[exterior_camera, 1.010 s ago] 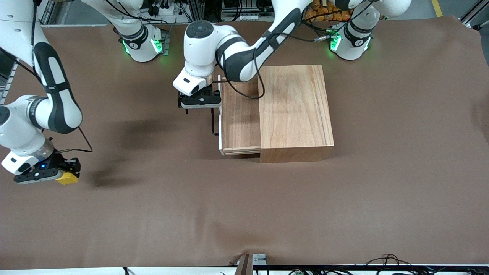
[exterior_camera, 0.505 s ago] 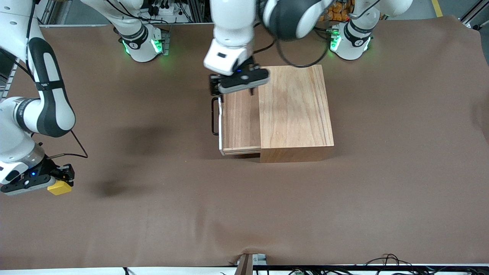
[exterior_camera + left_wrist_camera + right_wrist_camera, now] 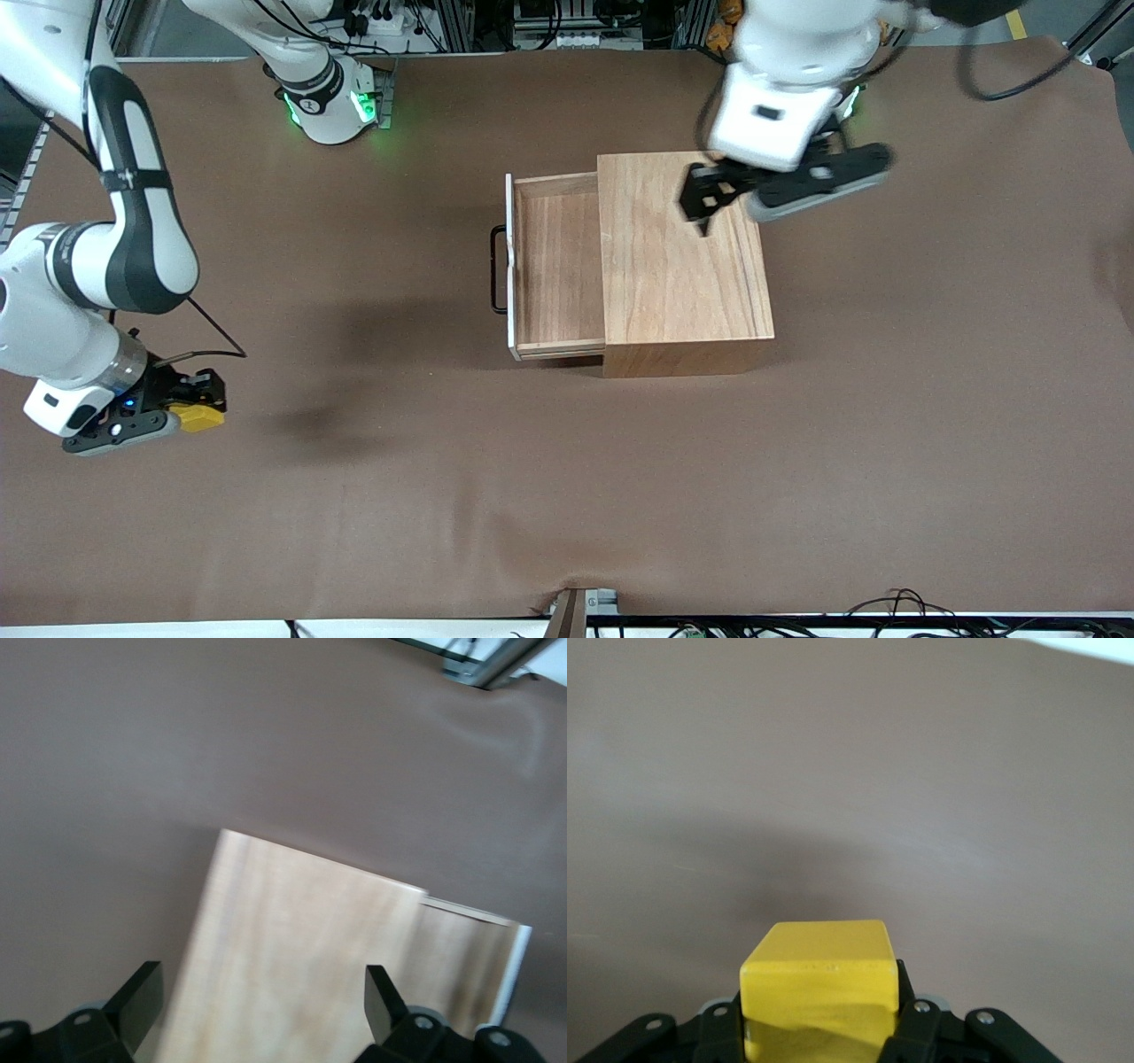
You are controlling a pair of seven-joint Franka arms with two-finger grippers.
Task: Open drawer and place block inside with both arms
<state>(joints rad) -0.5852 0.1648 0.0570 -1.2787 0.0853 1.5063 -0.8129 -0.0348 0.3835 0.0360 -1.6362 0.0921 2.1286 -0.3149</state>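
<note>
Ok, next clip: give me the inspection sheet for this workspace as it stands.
Surface: brown table cover, wrinkled near the front edge.
Job's things: drawer pulled out of the wooden box, nothing inside; block held up in the air over the right arm's end of the table.
Clutter: nothing seen.
Grippers: right gripper shut on the block; left gripper over the box top, jaws open, holding nothing.
Cables: black cable looping at the right wrist; loose wires along the front edge.
Surroundings: green-lit arm bases, metal framing above the table.
</note>
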